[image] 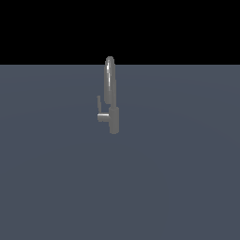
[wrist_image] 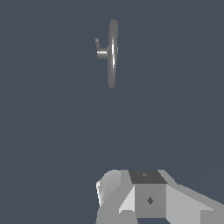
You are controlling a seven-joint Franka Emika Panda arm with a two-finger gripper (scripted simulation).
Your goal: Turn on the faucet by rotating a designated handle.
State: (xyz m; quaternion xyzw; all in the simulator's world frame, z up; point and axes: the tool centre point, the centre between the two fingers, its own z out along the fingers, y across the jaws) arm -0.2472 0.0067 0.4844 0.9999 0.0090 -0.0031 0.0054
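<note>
The grey metallic faucet (image: pixel 114 119) stands upright on the flat grey surface in the middle of the exterior view, its tall narrow arched spout (image: pixel 109 79) rising above the short body. The thin L-shaped handle (image: pixel 100 112) sticks out to the exterior view's left and its slim bar points up. The arm does not show in the exterior view. In the wrist view the faucet (wrist_image: pixel 112 52) and handle (wrist_image: pixel 99 50) are seen from above, well apart from my gripper (wrist_image: pixel 131 194). Only part of the gripper shows at the frame edge. Nothing is seen in it.
A flat grey-blue surface (image: pixel 178 178) spreads all around the faucet under a black background. No other objects show in either view.
</note>
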